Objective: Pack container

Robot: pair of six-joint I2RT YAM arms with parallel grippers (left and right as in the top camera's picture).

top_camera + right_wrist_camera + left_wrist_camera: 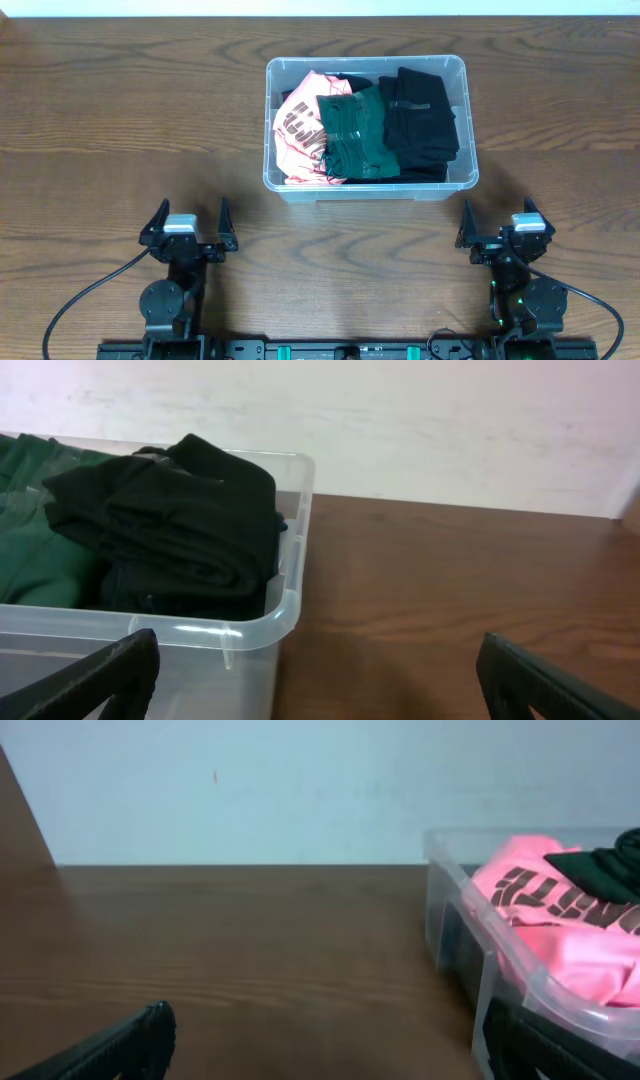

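Note:
The clear plastic container (pixel 468 120) stands at the table's back middle. It holds a folded pink garment (pixel 300 130) on the left, a green one (pixel 355 135) in the middle and a black one (pixel 420 125) on the right. My left gripper (pixel 190 225) is open and empty at the front left, well short of the container. My right gripper (pixel 503 228) is open and empty at the front right. The left wrist view shows the container's left corner (pixel 500 945) with the pink garment (pixel 580 935). The right wrist view shows its right corner (pixel 290 600) with the black garment (pixel 180 520).
The wooden table (pixel 120 130) runs wide on both sides of the container. A pale wall (pixel 250 790) stands behind the table's far edge. Black cables (pixel 80 300) trail from each gripper toward the front edge.

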